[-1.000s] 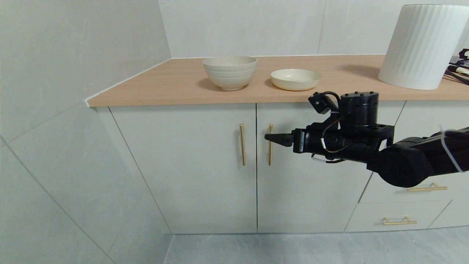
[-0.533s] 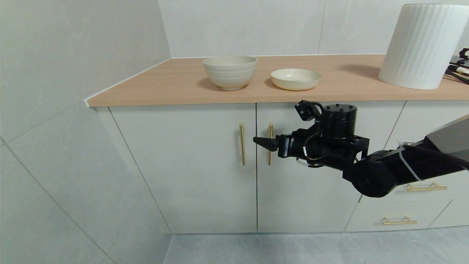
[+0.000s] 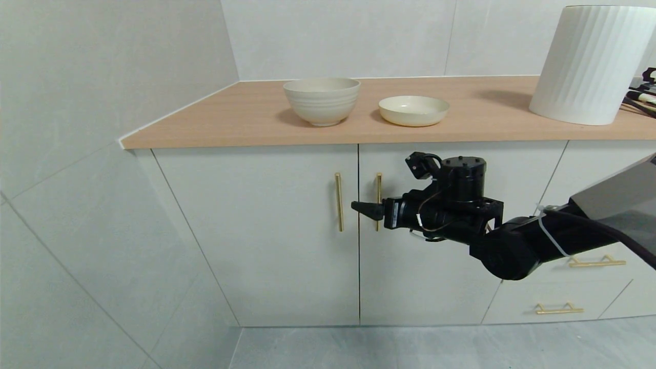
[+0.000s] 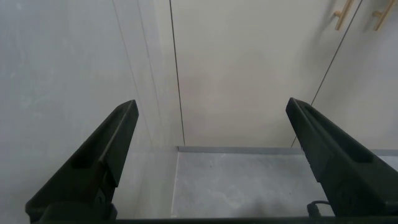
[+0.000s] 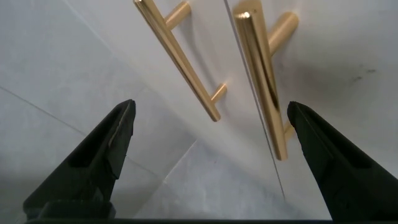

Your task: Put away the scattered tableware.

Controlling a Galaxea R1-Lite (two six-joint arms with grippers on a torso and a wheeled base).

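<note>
Our right hand (image 3: 365,208) gapes wide and empty at the cabinet handles (image 3: 378,183). The bowl (image 3: 322,100) and dish (image 3: 413,110) sit on the bench (image 3: 230,120), at eleven and one o'clock from it. We should centre one handle between the fingers before closing, so we don't catch both.

Level, the right end effector (image 3: 362,208) gapes (left end effector (image 4: 211,165) too).

a kitchen: wooden countertop (image 3: 230,120) bearing a bowl (image 3: 322,101) and dish (image 3: 413,110), pale cabinet doors (image 3: 256,246) with gold handles (image 3: 338,202), tiled walls (image 3: 102,77).
</note>
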